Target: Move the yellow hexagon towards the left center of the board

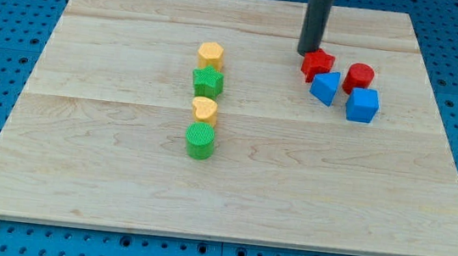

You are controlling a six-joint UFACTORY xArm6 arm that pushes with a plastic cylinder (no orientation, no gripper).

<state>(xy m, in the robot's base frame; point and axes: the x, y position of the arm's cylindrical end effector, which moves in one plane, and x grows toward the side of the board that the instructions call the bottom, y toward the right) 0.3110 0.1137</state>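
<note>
My tip [309,52], the lower end of the straight dark rod, stands near the view's top, right of the middle. It is just beside the red star-like plastic block [317,64], at that block's upper left edge; I cannot tell if they really touch. There is no gripper on this arm, so nothing is spread or pinched: the rod only pushes.

The yellow hexagon plastic block [210,54] is at the top of a column of 4 blocks near the middle of the pale wooden board [104,183]. Directly below it is the green star-shaped block [207,81], just beside or touching it, then the yellow heart-shaped block [204,108], then the green round cylinder block [200,140]. On the view's right there are also the red round cylinder block [359,76], the blue angular block [325,87] and the blue cube block [363,105].

I judge the task is only at its approach step: the tip is well apart from the hexagon. The next move calls for bringing the tip to the hexagon's right side, a little toward the view's top, without dragging the red star along. Then a push toward the view's left and slightly down should send it to the left center, and should clear the green star.
</note>
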